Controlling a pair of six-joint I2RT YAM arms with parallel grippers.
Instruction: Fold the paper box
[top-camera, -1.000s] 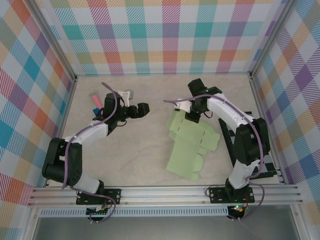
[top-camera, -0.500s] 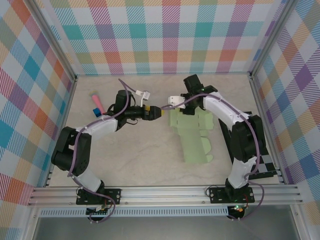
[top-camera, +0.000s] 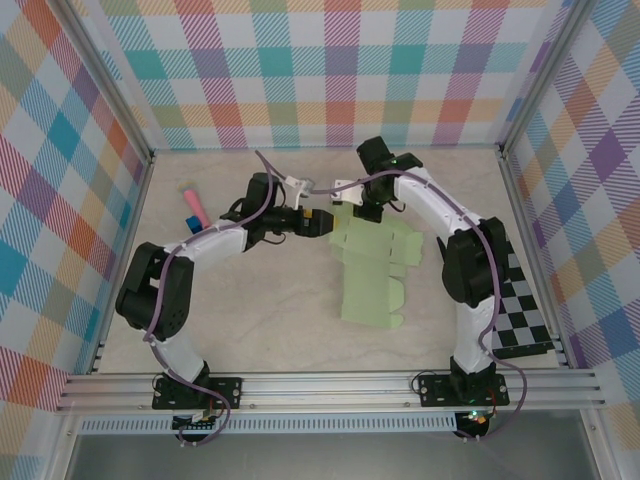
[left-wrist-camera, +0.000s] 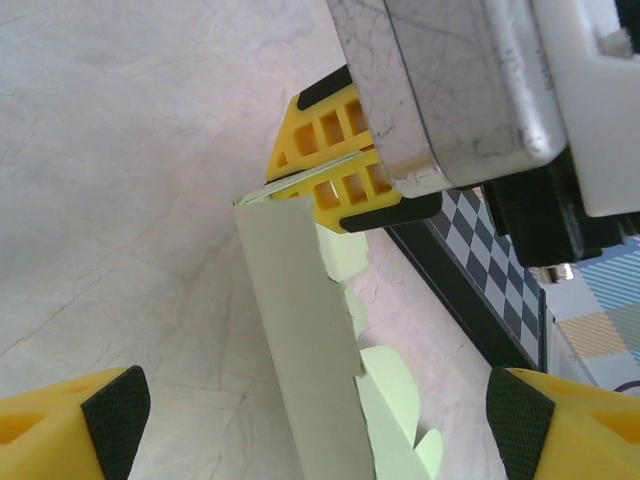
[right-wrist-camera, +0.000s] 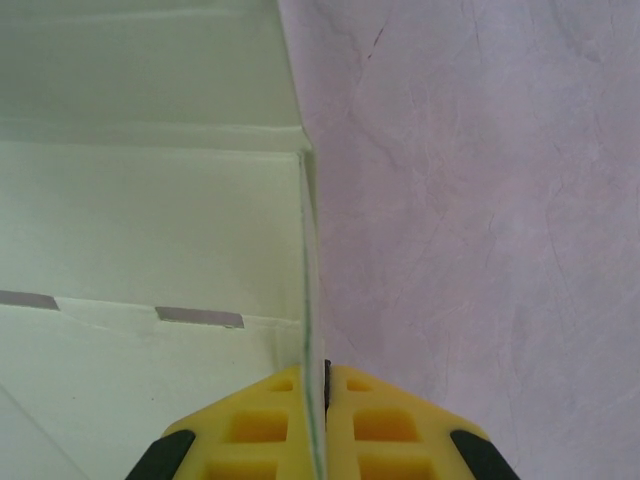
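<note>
Flaps at the near end of the paper box (top-camera: 372, 300) lay flat on the table (top-camera: 250, 310). The pale green sheet reached from mid-table toward the far side, and within the last second it had been dragged left, swinging from a slanted lie to run almost straight near to far. At its near right, the checkered board (top-camera: 522, 315) had come more fully into view as the right arm swung away. Farther in, the left gripper (top-camera: 320, 222) had travelled right, from well left of the sheet to just beside its far-left corner. Its jaws stood wide apart, and the left wrist view showed the raised card edge running up between them. Just beyond, the right gripper (right-wrist-camera: 323, 410) was clamped on that far edge, thin card pinched between its yellow pads and lifted off the table. No panel looked folded yet, and the left gripper seemed set to take the offered edge for a first fold.
</note>
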